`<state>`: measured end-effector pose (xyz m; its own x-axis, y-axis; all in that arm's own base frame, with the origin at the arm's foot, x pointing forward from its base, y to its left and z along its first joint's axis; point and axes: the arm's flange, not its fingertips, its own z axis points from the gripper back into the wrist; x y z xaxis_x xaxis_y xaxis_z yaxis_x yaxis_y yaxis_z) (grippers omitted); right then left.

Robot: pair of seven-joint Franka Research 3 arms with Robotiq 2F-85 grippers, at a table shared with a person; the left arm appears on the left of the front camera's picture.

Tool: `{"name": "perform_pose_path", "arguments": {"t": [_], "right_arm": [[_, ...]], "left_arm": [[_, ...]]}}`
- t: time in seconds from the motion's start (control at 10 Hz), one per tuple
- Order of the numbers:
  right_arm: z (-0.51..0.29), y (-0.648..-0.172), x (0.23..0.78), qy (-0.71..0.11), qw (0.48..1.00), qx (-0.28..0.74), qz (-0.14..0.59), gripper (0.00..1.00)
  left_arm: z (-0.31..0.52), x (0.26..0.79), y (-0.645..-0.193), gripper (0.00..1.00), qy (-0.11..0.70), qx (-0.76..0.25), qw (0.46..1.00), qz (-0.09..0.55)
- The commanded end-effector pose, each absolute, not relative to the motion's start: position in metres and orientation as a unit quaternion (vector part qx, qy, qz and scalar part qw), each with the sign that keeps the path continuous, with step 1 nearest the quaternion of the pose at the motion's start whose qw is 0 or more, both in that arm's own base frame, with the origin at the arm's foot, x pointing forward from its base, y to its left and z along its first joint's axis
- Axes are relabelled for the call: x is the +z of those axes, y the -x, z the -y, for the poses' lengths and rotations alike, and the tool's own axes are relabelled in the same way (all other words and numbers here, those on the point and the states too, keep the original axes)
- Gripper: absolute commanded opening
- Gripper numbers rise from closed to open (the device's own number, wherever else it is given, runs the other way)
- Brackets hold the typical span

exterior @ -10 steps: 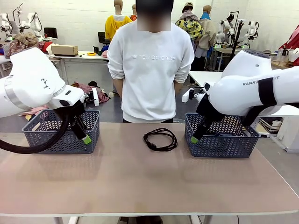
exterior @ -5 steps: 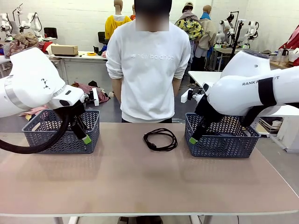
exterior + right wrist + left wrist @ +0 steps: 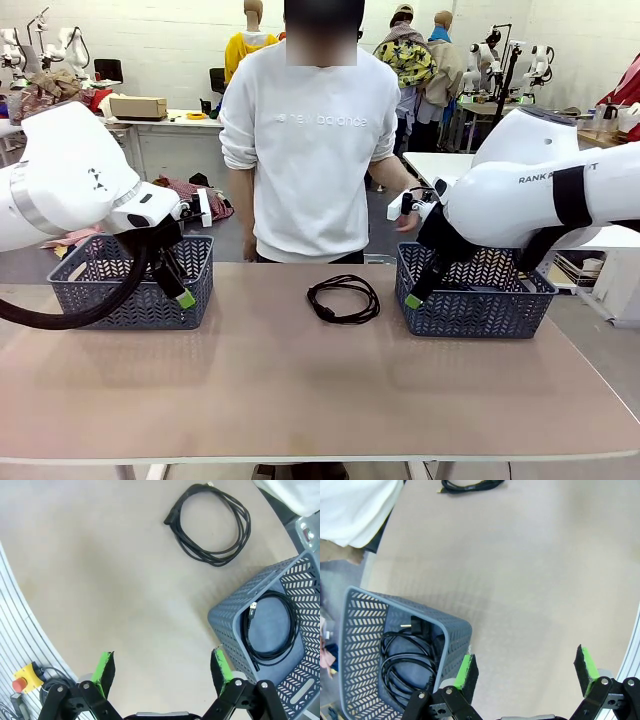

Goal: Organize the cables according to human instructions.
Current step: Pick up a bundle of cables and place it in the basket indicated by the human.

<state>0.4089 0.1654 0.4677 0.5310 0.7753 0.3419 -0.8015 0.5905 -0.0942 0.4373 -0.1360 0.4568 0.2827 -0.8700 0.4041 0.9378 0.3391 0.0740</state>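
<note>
The person's hand (image 3: 408,222) has just swung out toward your right grey mesh basket (image 3: 470,300), likely directing the coiled black cable (image 3: 343,298); both tools gape wide, empty.

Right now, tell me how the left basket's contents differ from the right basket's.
The left basket holds overlapping coils of thicker cable with a chunky plug; the right basket holds a single thin coil with a small flat connector. Both baskets are grey with herringbone mesh, and the cables in both are black.
</note>
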Motion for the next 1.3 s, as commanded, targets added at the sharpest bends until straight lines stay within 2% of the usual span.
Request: {"name": "perform_pose_path", "arguments": {"t": [0.0, 1.2], "right_arm": [[-0.165, -0.4093, 0.4683, -0.037, 0.874, 0.45, 0.178, 1.0], [-0.1654, -0.4089, 0.4677, -0.037, 0.874, 0.451, 0.176, 1.0]], "left_arm": [[0.1337, 0.458, -0.4377, 1.0, 0.087, -0.565, 0.798, 0.189], [0.1337, 0.458, -0.4377, 1.0, 0.087, -0.565, 0.798, 0.189]]}}
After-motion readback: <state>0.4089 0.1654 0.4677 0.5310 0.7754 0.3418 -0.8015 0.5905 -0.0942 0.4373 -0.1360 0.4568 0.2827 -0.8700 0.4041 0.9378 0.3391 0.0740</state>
